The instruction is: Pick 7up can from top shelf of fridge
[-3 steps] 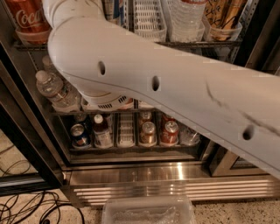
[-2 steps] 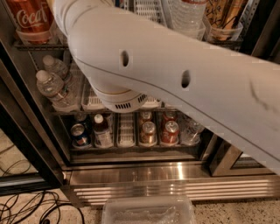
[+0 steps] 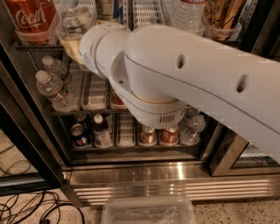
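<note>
My white arm (image 3: 197, 74) fills the middle of the camera view in front of the open fridge (image 3: 175, 175). Its big elbow joint (image 3: 153, 109) hangs at the centre. A round segment (image 3: 94, 43) reaches up and left toward the highest visible rack (image 3: 26, 44). My gripper is at the upper-left end of that segment. A silver-topped can (image 3: 76, 22) is held in my gripper beside a red Coca-Cola can (image 3: 30, 17); I cannot tell whether it is the 7up can. White slotted lane trays (image 3: 144, 11) line the rack.
Water bottles (image 3: 52, 87) lie on the middle rack at left. Cans (image 3: 148, 134) and a small bottle (image 3: 101, 131) stand on the bottom rack. The black door frame (image 3: 26, 144) runs down the left. A clear plastic box (image 3: 148, 212) and cables (image 3: 26, 205) lie on the floor.
My arm has swung: the elbow joint moved right and lower in the view, and a round segment now points up left at the top rack. The fridge contents on the racks have not moved.
</note>
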Controlling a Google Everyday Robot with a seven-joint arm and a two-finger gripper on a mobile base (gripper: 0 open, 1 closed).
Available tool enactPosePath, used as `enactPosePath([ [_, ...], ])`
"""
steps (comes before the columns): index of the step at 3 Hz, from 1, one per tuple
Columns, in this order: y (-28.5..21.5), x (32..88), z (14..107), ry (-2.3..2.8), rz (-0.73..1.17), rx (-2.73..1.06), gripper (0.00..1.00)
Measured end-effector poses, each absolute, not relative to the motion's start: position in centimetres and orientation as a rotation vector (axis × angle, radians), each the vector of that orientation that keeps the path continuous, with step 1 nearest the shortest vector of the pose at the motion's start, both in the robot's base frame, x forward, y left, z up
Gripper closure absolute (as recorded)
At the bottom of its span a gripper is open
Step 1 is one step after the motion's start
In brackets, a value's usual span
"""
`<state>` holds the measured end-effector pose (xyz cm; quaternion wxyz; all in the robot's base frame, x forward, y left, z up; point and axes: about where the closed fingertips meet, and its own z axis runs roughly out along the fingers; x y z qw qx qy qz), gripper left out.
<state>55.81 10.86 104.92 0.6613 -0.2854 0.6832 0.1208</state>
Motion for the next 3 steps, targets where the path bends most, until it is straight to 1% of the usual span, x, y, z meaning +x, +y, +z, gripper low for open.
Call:
enactPosePath([
  [1, 10.4, 55.1, 99.5, 1.652, 0.428, -0.666, 1.00],
  [2, 9.8, 55.0, 96.2, 1.710, 0.598, -0.666, 1.00],
  [3, 9.7, 55.7, 96.5, 1.710, 0.752, -0.699, 1.00],
])
